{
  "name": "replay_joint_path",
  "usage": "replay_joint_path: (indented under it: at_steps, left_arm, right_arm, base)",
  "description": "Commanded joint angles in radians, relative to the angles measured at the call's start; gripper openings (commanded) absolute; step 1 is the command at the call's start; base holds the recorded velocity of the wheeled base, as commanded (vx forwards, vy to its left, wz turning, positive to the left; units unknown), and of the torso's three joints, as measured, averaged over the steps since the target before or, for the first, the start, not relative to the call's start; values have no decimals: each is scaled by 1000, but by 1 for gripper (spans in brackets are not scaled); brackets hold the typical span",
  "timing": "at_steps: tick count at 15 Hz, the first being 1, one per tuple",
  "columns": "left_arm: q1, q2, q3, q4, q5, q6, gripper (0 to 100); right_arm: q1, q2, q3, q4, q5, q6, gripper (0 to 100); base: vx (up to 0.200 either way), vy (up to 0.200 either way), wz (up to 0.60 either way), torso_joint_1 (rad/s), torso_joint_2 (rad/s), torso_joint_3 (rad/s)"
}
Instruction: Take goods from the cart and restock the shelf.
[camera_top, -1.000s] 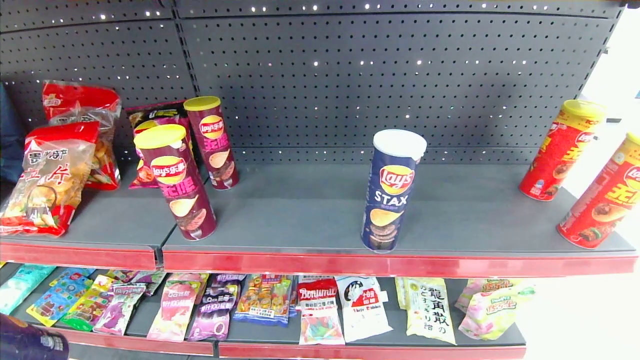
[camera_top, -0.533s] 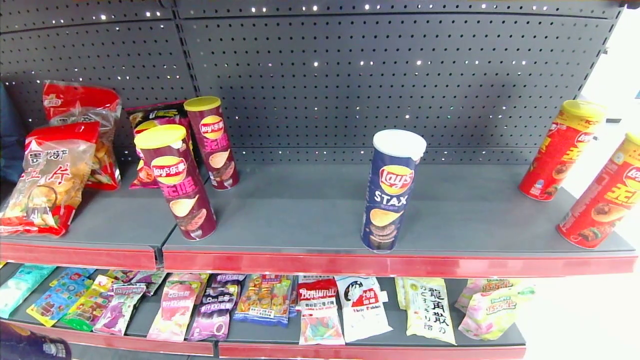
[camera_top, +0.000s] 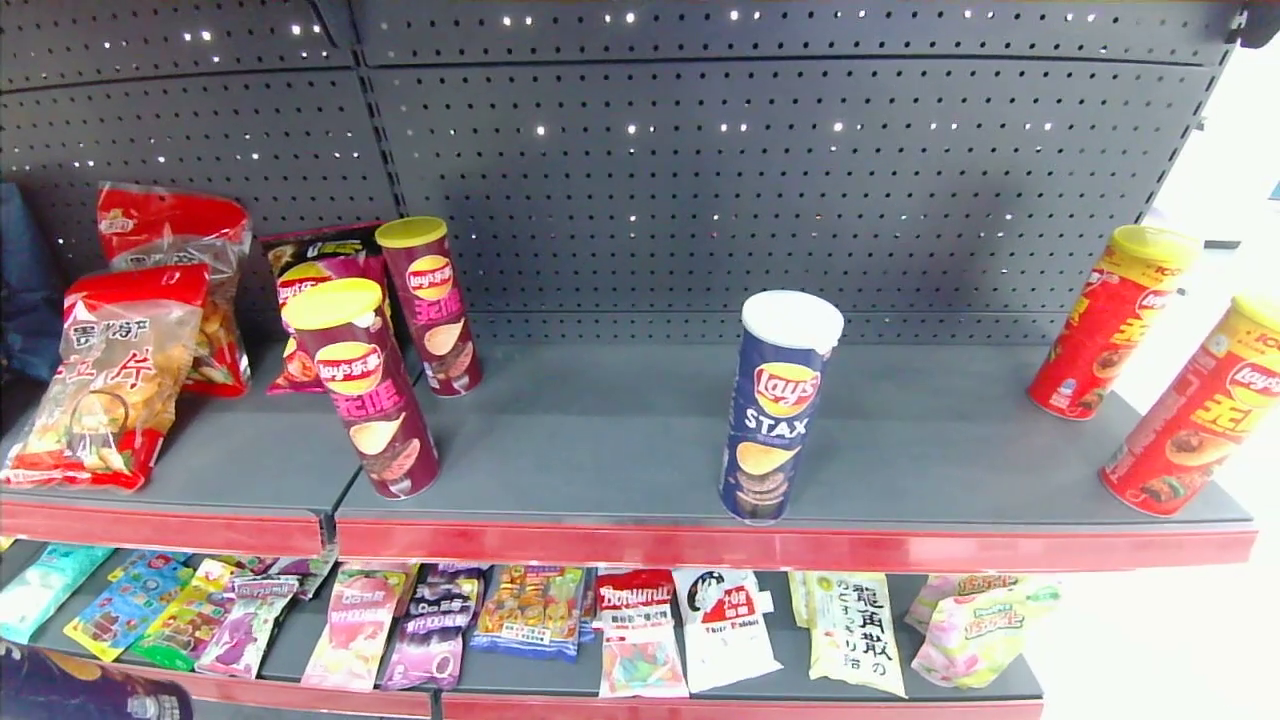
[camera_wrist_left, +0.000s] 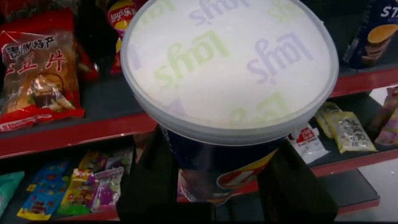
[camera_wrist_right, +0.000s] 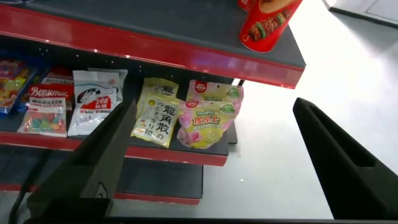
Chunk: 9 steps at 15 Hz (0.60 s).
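You're looking at a dark grey pegboard back panel (camera_top: 700, 180), pinpricks of light in its holes, behind a grey shelf (camera_top: 600, 430) edged in red. At right, a pale floor (camera_wrist_right: 270, 174) lies brightly lit.

Lighting's bright and pretty even, coming from up top, so the upper shelf (camera_top: 620, 420) only gets soft, faint shadows around the cans. The pegboard back (camera_top: 700, 200) is dotted with tiny white pinpricks where light pokes through the holes. Past the shelf's right end the floor (camera_top: 1180, 640) is blown out to pure white. The red front lip (camera_top: 800, 547) has a mild sheen, and the lower shelf (camera_top: 520, 672) sits dimmer under it. Wide lens too: the red cans (camera_top: 1110, 320) at the right edge lean outward. The held can (camera_wrist_left: 217, 168) has a pale, glowing lid (camera_wrist_left: 230, 62) in the left gripper (camera_wrist_left: 221, 183), whose fingers are dark. The right gripper (camera_wrist_right: 217, 162) is near-silhouette against bright floor.
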Motion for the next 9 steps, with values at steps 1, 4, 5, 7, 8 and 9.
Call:
replay_joint_path:
  at_steps: [1,4,5,7,8,9]
  left_arm:
    - [0,30,-18,10,-3,-20,0]
    - [-6,62,-36,13,-63,-36,0]
    - [-6,65,-34,21,-101,-30,0]
    - [-6,80,-34,25,-115,-22,0]
    - [-6,80,-34,25,-115,-22,0]
    - [-6,83,-38,25,-131,-7,0]
  right_arm:
    - [0,9,-1,0,1,0,100]
    - [0,20,-1,-2,-1,-5,100]
    - [0,22,-1,-2,1,-6,100]
    - [0,20,2,0,1,-11,100]
    - [0,20,2,0,1,-11,100]
    - [0,5,21,-2,1,-31,100]
  base:
    - [0,0,0,168,-344,-198]
    - [0,0,0,152,-351,-196]
    - [0,0,0,163,-344,-198]
    - [0,0,0,124,-281,-141]
    - [0,0,0,32,-56,-41]
    - [0,0,0,0,0,0]
